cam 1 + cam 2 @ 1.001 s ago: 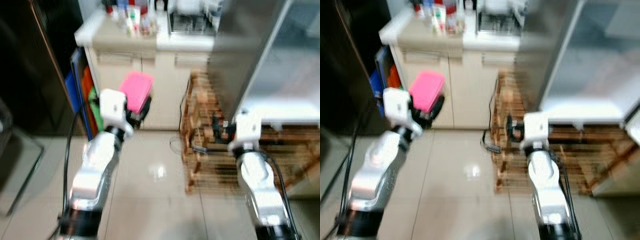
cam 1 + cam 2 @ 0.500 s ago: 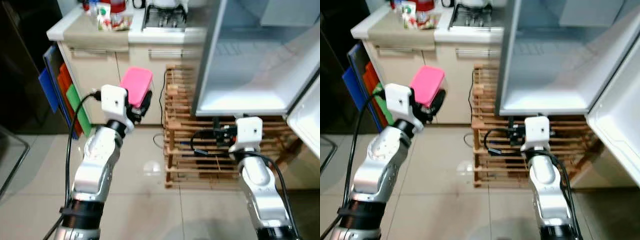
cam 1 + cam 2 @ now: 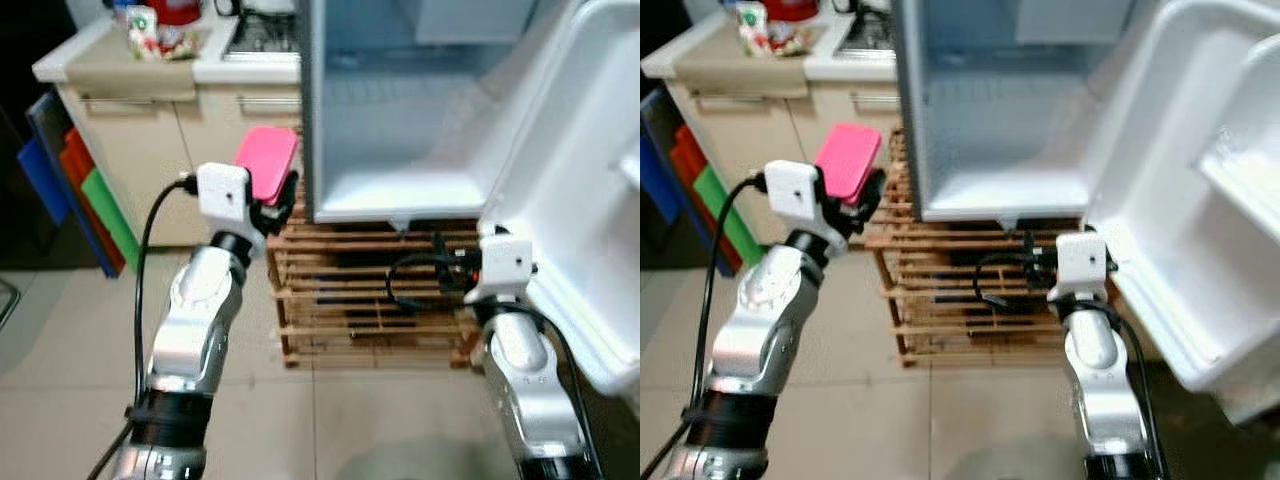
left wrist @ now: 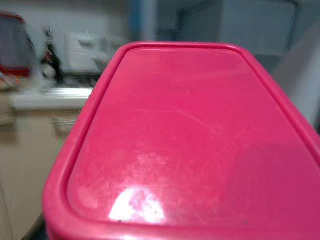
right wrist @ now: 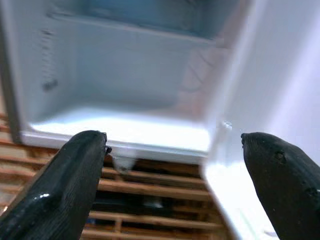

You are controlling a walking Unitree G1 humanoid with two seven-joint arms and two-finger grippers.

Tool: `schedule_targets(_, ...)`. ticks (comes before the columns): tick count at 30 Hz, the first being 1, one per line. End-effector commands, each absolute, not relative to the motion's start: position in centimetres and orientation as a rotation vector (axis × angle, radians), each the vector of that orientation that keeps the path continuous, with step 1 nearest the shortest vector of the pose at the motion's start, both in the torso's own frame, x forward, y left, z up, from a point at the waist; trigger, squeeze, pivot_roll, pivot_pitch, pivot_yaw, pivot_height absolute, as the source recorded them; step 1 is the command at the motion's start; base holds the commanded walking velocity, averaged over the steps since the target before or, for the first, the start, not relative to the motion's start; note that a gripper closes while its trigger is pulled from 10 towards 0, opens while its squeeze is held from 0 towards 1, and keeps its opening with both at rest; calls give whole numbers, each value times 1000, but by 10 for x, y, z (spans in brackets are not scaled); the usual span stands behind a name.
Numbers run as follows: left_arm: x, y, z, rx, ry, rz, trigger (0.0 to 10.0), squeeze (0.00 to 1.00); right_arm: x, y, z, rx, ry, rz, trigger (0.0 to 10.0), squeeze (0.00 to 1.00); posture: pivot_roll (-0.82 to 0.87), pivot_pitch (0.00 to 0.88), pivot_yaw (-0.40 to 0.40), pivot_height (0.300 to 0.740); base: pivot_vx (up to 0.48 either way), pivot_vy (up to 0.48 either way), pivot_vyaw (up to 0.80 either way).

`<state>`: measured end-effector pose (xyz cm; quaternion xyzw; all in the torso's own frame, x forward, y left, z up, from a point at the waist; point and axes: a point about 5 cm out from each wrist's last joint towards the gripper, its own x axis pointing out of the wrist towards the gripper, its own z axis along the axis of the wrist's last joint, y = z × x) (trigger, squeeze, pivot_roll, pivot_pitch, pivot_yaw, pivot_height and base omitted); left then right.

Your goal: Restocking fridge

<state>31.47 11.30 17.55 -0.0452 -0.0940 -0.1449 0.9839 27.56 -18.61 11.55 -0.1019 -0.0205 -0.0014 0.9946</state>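
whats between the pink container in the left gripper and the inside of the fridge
In the left eye view, the fridge's left side wall edge stands between the pink container, held by the left gripper, and the open compartment.

Even indoor light fills the head views, brightest on the white inside of the open fridge (image 3: 400,130), which glows pale blue. The fridge door (image 3: 1200,200) is washed out, its edges soft. The far left edge falls into deep shadow. Both head views are slightly soft, with mild blur on the counter (image 3: 130,65). In the left wrist view a white glare spot sits on the pink lid (image 4: 190,145); the background behind it is out of focus. In the right wrist view the black fingers (image 5: 60,195) are sharp, with small highlights.
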Motion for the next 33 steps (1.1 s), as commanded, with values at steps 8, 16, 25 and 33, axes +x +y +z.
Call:
schedule_targets(8,320,109,192,-67,-246,-320,10000,0,285,-211,138,-207,-101,-89,10000,0,-146,0,52,740,0,0,0)
schedule_targets(16,319,108,192,-73,-244,-325,10000,0,290,-226,140,-195,-84,-142,10000,0,-142,0,49,740,0,0,0)
schedule_targets(25,320,108,191,-71,-239,-334,10000,0,293,-253,134,-103,0,-273,10000,0,-147,0,52,740,0,0,0)
schedule_targets(33,320,106,191,-71,-240,-343,10000,0,293,-272,137,-99,9,-332,10000,0,-155,0,52,740,0,0,0)
